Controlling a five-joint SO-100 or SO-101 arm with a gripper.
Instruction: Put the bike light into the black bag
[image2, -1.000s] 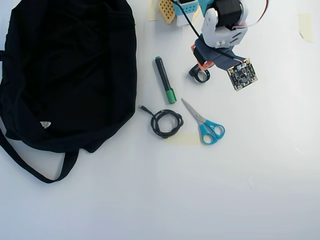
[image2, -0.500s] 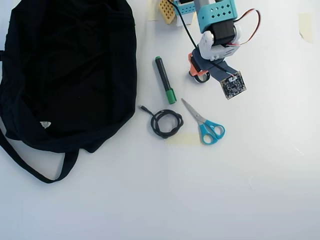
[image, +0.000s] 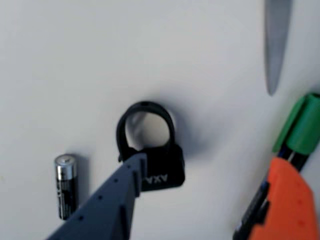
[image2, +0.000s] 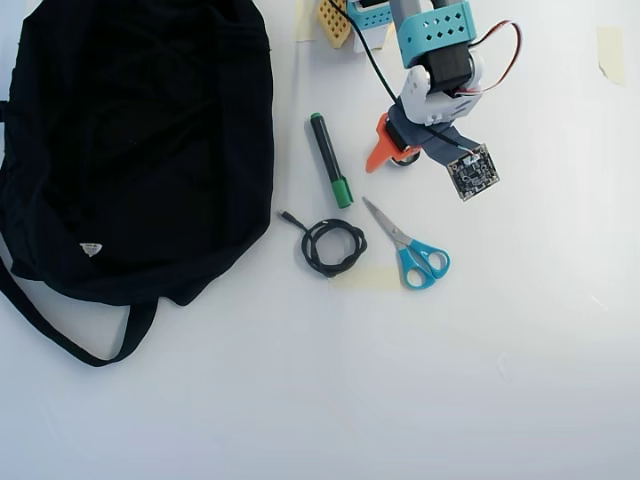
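In the wrist view the bike light (image: 159, 167) lies on the white table: a small black block marked AXA with a ring loop on its upper side. My gripper (image: 207, 172) is open above it. The dark fixed finger (image: 115, 200) comes in from the lower left and its tip covers the light's left edge. The orange finger (image: 282, 205) stands well to the right. In the overhead view my gripper (image2: 395, 158) hides the light. The black bag (image2: 130, 150) lies far to the left, with a white label and a long strap.
A small black battery with a silver end (image: 66, 186) lies left of the light. A green-capped marker (image2: 330, 160) and a coiled black cable (image2: 333, 247) lie between my gripper and the bag, and blue-handled scissors lie in front of my gripper. The marker cap (image: 301, 125) and a scissor blade (image: 276, 45) show at the wrist view's right.
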